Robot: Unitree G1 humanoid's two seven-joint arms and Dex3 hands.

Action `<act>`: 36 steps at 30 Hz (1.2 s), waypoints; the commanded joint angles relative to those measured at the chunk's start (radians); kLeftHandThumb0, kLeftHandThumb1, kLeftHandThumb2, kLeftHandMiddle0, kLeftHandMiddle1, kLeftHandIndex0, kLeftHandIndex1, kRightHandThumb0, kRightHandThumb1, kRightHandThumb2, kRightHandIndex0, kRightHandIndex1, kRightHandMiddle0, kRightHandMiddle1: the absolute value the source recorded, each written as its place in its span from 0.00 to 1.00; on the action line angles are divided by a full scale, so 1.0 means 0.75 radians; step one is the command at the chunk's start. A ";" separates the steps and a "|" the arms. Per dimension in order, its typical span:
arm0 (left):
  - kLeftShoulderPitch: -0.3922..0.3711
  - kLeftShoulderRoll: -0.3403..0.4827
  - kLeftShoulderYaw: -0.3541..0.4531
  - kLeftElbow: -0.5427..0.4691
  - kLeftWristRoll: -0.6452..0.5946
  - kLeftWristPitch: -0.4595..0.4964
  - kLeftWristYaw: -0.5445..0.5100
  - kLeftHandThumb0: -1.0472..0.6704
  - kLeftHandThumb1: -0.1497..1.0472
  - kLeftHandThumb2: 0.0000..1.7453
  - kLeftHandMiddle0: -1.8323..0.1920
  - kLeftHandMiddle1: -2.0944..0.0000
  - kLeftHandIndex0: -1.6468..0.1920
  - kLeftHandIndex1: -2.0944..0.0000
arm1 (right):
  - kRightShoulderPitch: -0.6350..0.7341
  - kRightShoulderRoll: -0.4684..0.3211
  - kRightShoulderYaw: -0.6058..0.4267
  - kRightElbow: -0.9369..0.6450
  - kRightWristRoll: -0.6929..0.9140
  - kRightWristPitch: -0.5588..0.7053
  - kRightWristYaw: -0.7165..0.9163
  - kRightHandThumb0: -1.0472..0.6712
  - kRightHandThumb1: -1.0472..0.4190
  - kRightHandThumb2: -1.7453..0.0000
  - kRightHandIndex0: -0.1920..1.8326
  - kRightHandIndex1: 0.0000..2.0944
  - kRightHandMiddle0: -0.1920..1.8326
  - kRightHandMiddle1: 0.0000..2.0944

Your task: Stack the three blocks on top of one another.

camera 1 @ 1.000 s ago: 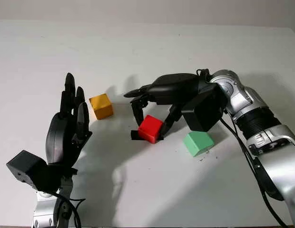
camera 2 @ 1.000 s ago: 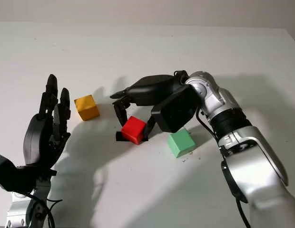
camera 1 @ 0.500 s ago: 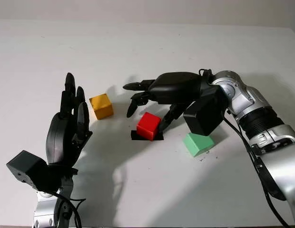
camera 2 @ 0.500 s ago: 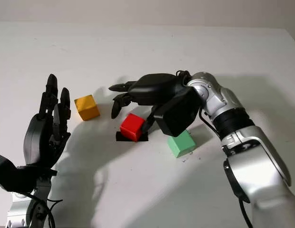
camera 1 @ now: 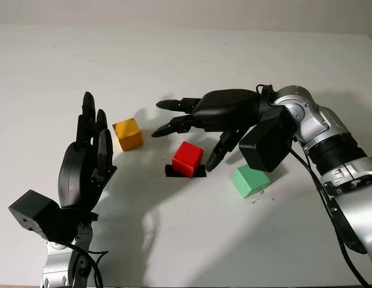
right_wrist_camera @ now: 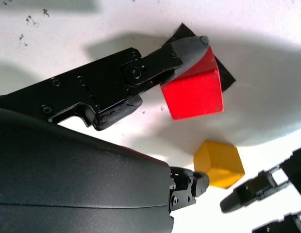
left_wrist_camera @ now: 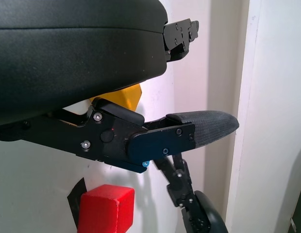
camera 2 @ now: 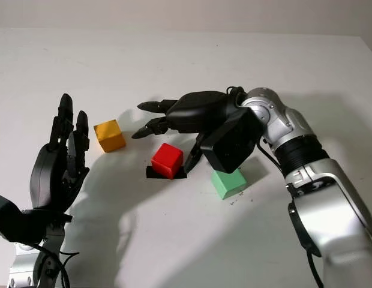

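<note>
Three blocks lie unstacked on the white worktop [camera 1: 246, 240]: red block [camera 1: 188, 159] on a black patch [camera 1: 174, 172], green block [camera 1: 249, 181] right, yellow block [camera 1: 127, 134] left. Right hand [camera 1: 201, 129], open, hovers above red; next, it withdraws. Left hand [camera 1: 84, 174], open, waits near-left.

The middle block [camera 1: 188, 158] sits on a flat patch [camera 1: 174, 172] under the right hand's fingers [camera 1: 174, 126] (not gripped). A second block [camera 1: 127, 134] lies beyond their tips, the third block [camera 1: 249, 181] beneath the wrist. The left hand [camera 1: 84, 171] stands open, well apart.
</note>
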 commanded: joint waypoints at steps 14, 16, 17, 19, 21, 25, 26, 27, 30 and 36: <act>0.001 0.036 0.043 -0.012 -0.036 0.001 -0.024 0.20 1.00 0.35 1.00 1.00 1.00 1.00 | 0.390 -0.063 -0.500 -0.310 0.429 0.533 -0.224 0.10 0.00 0.64 0.00 0.00 0.00 0.00; -0.006 0.039 0.049 -0.003 -0.042 0.005 -0.024 0.20 1.00 0.34 1.00 1.00 1.00 1.00 | 0.487 -0.052 -0.554 -0.380 0.479 0.620 -0.265 0.11 0.00 0.61 0.00 0.00 0.00 0.00; -0.010 0.043 0.051 0.004 -0.049 0.003 -0.033 0.20 1.00 0.34 1.00 1.00 1.00 1.00 | 0.535 -0.043 -0.575 -0.429 0.505 0.690 -0.284 0.11 0.00 0.60 0.00 0.00 0.00 0.00; -0.016 0.044 0.057 0.011 -0.066 0.006 -0.044 0.20 1.00 0.33 1.00 1.00 1.00 1.00 | 0.624 -0.021 -0.607 -0.540 0.544 0.826 -0.330 0.12 0.00 0.60 0.00 0.00 0.00 0.00; -0.024 0.046 0.059 0.012 -0.069 0.016 -0.045 0.19 1.00 0.32 1.00 1.00 1.00 1.00 | 0.747 0.031 -0.657 -0.648 0.631 0.927 -0.368 0.13 0.00 0.61 0.00 0.00 0.00 0.00; -0.037 0.060 0.059 0.020 -0.048 0.018 -0.044 0.19 1.00 0.32 1.00 1.00 1.00 1.00 | 0.961 0.151 -0.717 -0.801 0.740 1.070 -0.476 0.15 0.00 0.60 0.00 0.00 0.00 0.00; -0.040 0.063 0.058 0.022 -0.039 0.016 -0.042 0.20 1.00 0.33 1.00 1.00 1.00 1.00 | 0.995 0.176 -0.719 -0.829 0.750 1.100 -0.503 0.15 0.00 0.59 0.00 0.00 0.00 0.00; -0.046 0.065 0.056 0.027 -0.030 0.012 -0.039 0.20 1.00 0.33 1.00 1.00 1.00 1.00 | 1.035 0.211 -0.715 -0.854 0.756 1.110 -0.531 0.15 0.00 0.58 0.00 0.00 0.00 0.00; -0.062 0.066 0.056 0.040 -0.016 0.006 -0.034 0.20 1.00 0.33 1.00 1.00 1.00 1.00 | 1.095 0.287 -0.712 -0.913 0.774 1.153 -0.593 0.16 0.00 0.55 0.00 0.00 0.00 0.00; -0.081 0.085 0.056 0.047 0.018 0.008 -0.034 0.21 1.00 0.35 1.00 1.00 1.00 1.00 | 1.130 0.388 -0.680 -0.958 0.774 1.171 -0.654 0.13 0.00 0.52 0.00 0.00 0.00 0.00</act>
